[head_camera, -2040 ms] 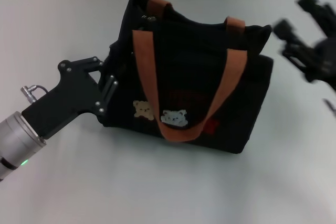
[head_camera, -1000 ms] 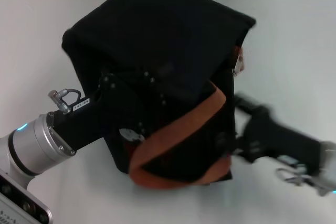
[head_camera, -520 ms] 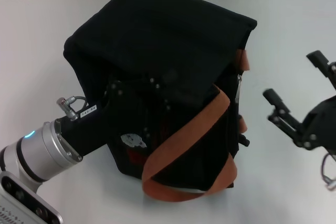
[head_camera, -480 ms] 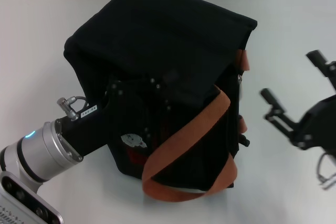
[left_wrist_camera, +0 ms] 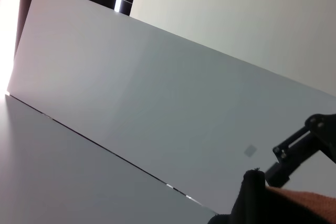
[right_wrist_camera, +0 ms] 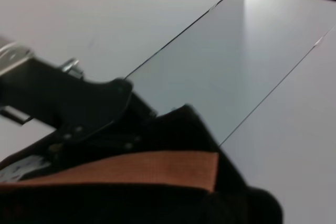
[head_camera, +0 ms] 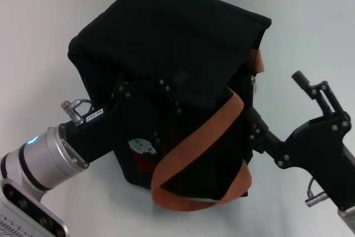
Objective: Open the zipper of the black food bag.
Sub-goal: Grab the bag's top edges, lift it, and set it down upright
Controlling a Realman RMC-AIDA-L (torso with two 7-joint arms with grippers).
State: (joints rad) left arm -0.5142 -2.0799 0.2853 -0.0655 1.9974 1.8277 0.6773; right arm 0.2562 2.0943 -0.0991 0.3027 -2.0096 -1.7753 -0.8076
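The black food bag (head_camera: 172, 43) lies tipped over on the white table, its top edge turned to the right. An orange-brown strap (head_camera: 205, 137) loops across the bag. The zipper (head_camera: 254, 83) shows as a small silver glint on that right-hand edge. My left gripper (head_camera: 155, 101) is closed on the bag's front face, black against black fabric. My right gripper (head_camera: 273, 95) is open at the bag's right side; its lower finger (head_camera: 260, 131) touches the bag just below the zipper glint, and the upper finger (head_camera: 313, 90) stands clear of the bag. The right wrist view shows the bag (right_wrist_camera: 157, 203) and the strap (right_wrist_camera: 131, 169).
The white table (head_camera: 44, 31) extends around the bag, with a tiled wall behind it. The left wrist view looks past the bag's edge (left_wrist_camera: 252, 195) at the wall and the distant right gripper (left_wrist_camera: 302, 142). The left arm's body (right_wrist_camera: 68, 103) appears in the right wrist view.
My right gripper has moved left and nearer to the bag, so its lower finger now rests against the bag's zipper side. The bag and the left arm have moved too.
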